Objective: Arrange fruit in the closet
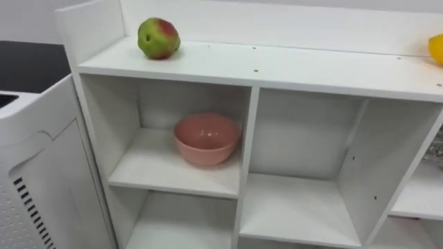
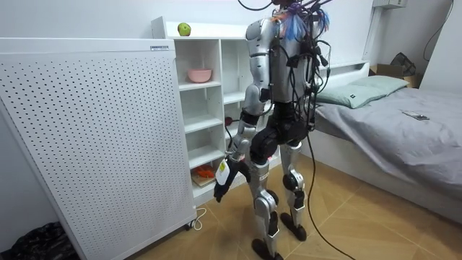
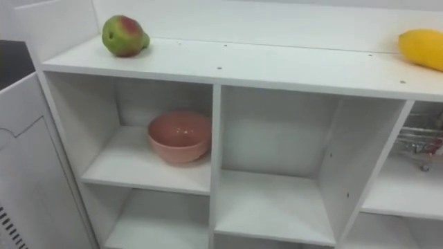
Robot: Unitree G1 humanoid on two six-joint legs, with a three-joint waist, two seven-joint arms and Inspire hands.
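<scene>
A white closet of open compartments stands straight in front of me. A tall perforated white panel stands just beside its left side. A pink bowl sits in the upper left compartment, towards its right wall. At the far right, part of a wire rack shows inside another compartment. A bed lies to my right.

On the closet's top board a green and red fruit rests near the left end. A yellow fruit lies at the right end, well apart from it.

My left hand hangs low beside my thigh, far below both fruits and touching neither. It is open.
</scene>
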